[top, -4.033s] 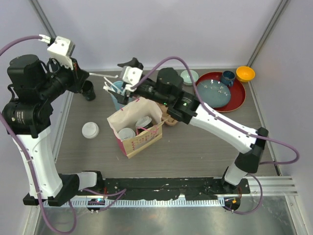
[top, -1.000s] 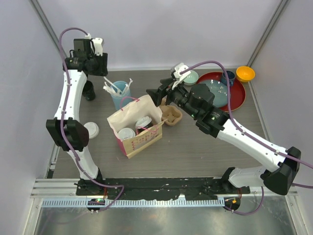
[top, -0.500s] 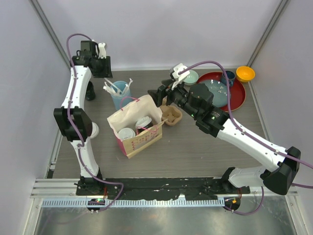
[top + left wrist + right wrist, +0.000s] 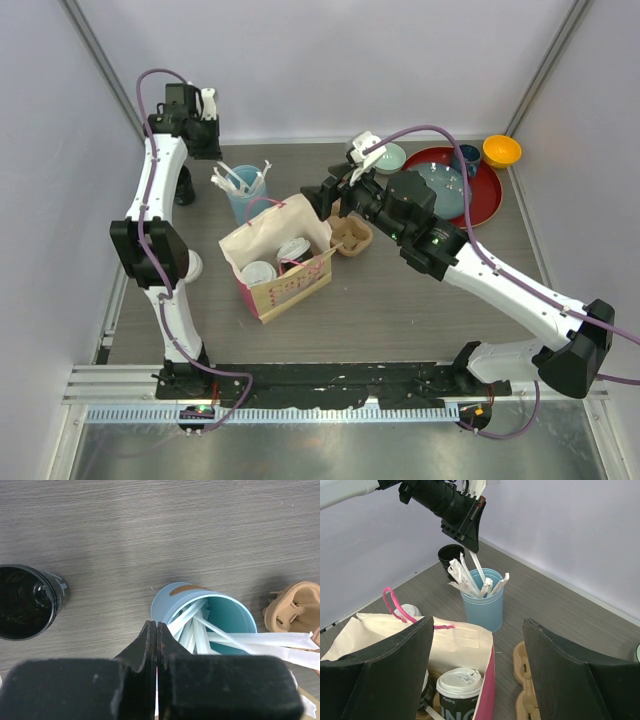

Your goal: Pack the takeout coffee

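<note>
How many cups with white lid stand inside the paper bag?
2. One lidded cup at the bag's left end, the other cup beside it, rightward. The bag's walls may hide more.

Black paper cups with white lids. Cream bag, pink on one side and on handle. Light-blue cup, white utensils. Grey wood-grain table. Red tray, orange bowl, dark-blue mug, tan carrier.

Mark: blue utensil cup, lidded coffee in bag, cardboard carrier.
blue utensil cup [image 4: 482,610]: right wrist view, front wall.
lidded coffee cup [image 4: 459,680]: right wrist view, white lid.
cardboard carrier [image 4: 292,607]: left wrist view, top surface.
</note>
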`<state>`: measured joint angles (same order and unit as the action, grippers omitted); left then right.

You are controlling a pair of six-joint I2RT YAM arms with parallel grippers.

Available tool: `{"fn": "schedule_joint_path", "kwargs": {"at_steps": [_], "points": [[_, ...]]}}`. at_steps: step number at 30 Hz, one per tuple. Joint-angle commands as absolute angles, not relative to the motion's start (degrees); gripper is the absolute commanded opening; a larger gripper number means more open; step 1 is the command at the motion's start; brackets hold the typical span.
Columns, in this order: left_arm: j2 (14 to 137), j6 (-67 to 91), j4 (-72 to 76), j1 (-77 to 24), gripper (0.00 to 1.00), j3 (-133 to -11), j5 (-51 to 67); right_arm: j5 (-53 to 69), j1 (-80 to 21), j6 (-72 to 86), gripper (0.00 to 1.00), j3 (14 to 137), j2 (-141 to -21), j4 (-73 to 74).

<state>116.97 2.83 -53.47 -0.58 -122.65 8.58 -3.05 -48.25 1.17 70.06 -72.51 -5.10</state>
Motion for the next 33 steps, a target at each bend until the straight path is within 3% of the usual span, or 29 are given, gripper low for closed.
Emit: {"fn": "schedule_joint_path", "kwargs": {"at_steps": [1,12,22,25,33], "points": [[114.09,3.08,-52.47,-0.35,0.00,-122.78,8.87,-2.20,-48.16,0.53,0.77,70.22,-70.93,-8.00],[106.27,1.41,-53.26,-1.14,0.00,-122.43,12.74,-0.70,-48.16,0.44,0.77,70.22,-69.70,-8.26],[97.04,-2.02,-57.65,-1.14,0.00,-125.68,15.20,8.07,-48.16,-2.80,0.77,71.36,-68.90,-8.44],[92.75,-3.42,-59.32,-1.14,0.00,-127.44,15.73,12.92,-49.38,-6.05,0.77,78.20,-71.53,-6.17],[82.27,-5.01,-60.37,-1.14,0.00,-127.61,15.55,5.80,-57.30,-28.01,0.80,100.18,-87.43,-0.79]]}}
